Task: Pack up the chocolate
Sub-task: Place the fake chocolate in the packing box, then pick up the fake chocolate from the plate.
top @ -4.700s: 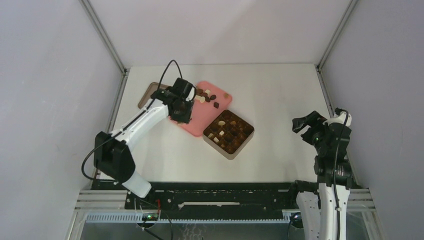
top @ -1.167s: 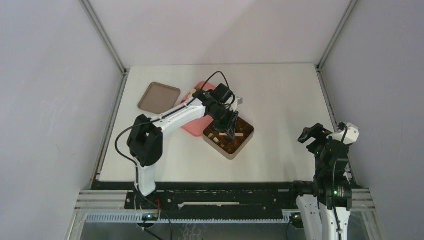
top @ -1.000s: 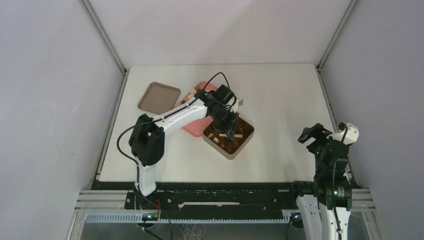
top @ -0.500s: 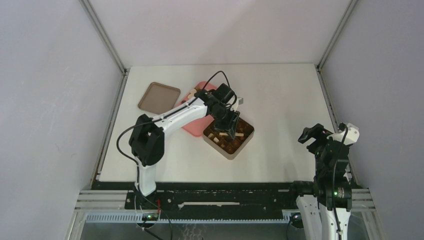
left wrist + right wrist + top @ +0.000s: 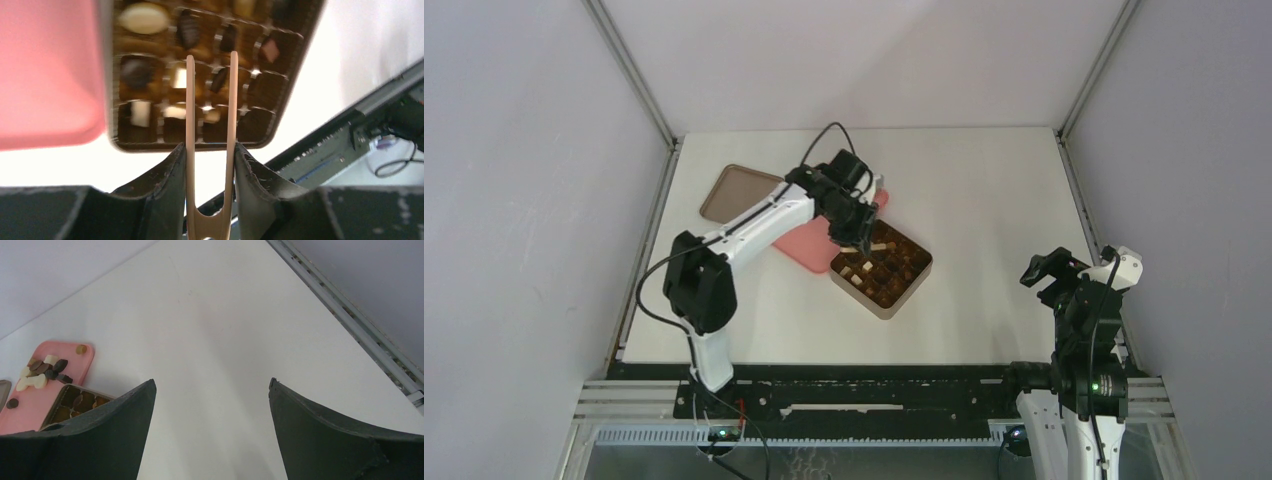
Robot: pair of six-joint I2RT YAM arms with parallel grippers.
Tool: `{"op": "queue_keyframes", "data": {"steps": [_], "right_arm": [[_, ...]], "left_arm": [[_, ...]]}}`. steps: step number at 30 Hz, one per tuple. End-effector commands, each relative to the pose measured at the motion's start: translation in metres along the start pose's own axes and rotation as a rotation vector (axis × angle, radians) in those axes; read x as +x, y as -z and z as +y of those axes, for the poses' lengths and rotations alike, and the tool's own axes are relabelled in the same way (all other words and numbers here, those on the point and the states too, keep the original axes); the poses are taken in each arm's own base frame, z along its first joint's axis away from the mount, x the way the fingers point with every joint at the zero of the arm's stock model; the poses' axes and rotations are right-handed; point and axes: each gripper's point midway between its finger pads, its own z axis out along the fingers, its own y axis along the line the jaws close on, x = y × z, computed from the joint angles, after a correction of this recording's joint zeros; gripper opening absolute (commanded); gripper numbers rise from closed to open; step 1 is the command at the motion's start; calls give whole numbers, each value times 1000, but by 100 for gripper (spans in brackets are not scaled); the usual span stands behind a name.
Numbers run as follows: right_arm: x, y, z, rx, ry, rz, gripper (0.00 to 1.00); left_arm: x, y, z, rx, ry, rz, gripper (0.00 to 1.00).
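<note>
My left gripper (image 5: 852,236) is shut on thin wooden tongs (image 5: 210,125) and hangs over the left edge of the square tan tin (image 5: 910,283). The tong tips stand apart and hold nothing. In the left wrist view the tin (image 5: 106,90) lies under the tips, with chocolate in its grid: a cream oval (image 5: 144,17) and a dark round piece (image 5: 134,72). More chocolate (image 5: 45,371) lies on the pink tray (image 5: 30,412), mostly hidden by the left arm in the top view. My right gripper (image 5: 1049,268) is open and empty at the far right, well away from the tin.
The pink tray (image 5: 796,248) touches the tin's left side. A brown lid (image 5: 741,193) lies at the back left. The table's right metal rail (image 5: 350,325) runs beside my right gripper (image 5: 212,382).
My left gripper has drawn back from over the middle of the tin toward its left edge and the pink tray, tongs still in it. The right arm has stayed still for the last second.
</note>
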Motion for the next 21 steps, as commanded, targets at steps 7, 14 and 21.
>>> {"op": "queue_keyframes", "data": {"steps": [7, 14, 21], "right_arm": [[-10, 0, 1, 0, -5, -47, 92], [-10, 0, 1, 0, -5, -46, 92], [-10, 0, 1, -1, -6, -49, 92]], "left_arm": [[-39, 54, 101, -241, 109, -127, 39], [-65, 42, 125, -252, 117, -129, 39], [-105, 18, 123, -198, 89, -186, 39]]}}
